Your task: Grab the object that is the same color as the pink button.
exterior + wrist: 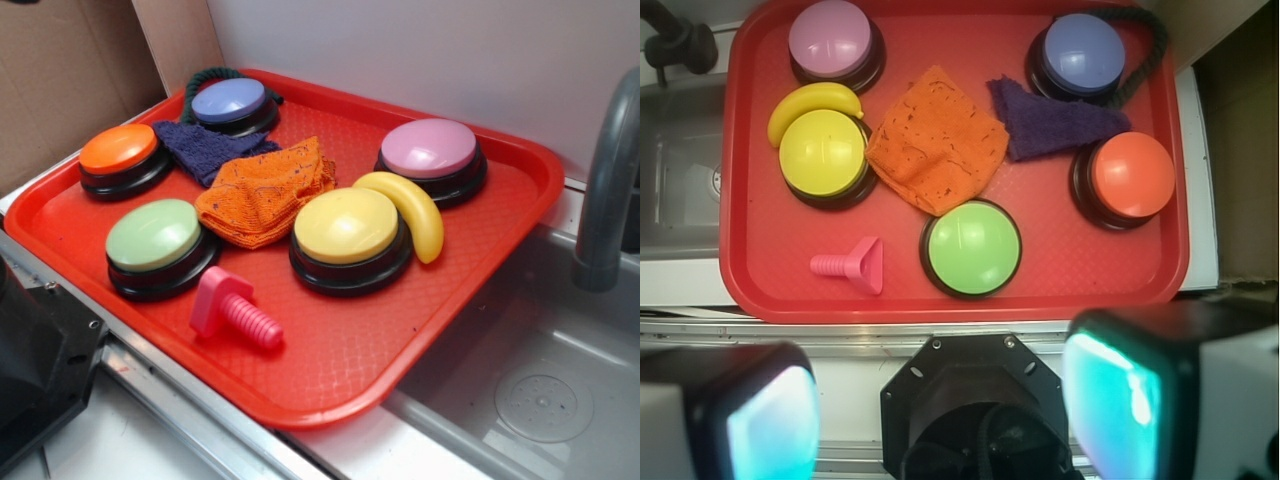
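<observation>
Gripper: the gripper [940, 415] hangs above the tray's near edge, its fingers [770, 420] spread wide apart and holding nothing.
Bolt: the hot-pink bolt [233, 312] lies on its side on the red tray [340, 365], near the front edge, between the green button [157, 243] and the yellow button [347, 235], touching neither.
Pink button: the pink button [430, 157] sits at a far corner of the tray, just beside the banana [413, 212].
Cloth: an orange cloth [265, 190] lies mid-tray.

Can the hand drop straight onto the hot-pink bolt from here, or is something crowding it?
Probably yes. The pink bolt lies alone on bare tray, apart from the green button and yellow button. Nothing covers it, and the hand is open.
</observation>
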`<state>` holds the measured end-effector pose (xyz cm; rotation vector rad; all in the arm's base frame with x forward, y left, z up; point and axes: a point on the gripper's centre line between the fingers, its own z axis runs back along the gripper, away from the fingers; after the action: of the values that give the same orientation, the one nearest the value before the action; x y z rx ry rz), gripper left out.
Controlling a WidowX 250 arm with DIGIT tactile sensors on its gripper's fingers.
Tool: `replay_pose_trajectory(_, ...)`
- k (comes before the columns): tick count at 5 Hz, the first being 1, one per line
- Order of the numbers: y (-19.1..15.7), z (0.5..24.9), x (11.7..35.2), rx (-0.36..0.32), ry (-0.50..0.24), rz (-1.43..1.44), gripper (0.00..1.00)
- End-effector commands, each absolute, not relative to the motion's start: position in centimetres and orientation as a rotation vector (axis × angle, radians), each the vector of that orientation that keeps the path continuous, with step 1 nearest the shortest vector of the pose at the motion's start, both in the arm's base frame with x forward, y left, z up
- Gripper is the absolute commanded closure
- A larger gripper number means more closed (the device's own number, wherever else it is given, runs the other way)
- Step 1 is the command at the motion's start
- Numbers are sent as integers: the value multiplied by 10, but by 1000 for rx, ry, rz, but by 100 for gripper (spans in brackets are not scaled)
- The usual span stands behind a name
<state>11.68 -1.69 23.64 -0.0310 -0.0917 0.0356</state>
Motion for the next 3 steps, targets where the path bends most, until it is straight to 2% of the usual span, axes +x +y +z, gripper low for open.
replay_pose_trajectory(1,-17,236,117,-31,-92,36,0)
replay_pose_trajectory(3,-49,196,130,-123,-81,-79,0)
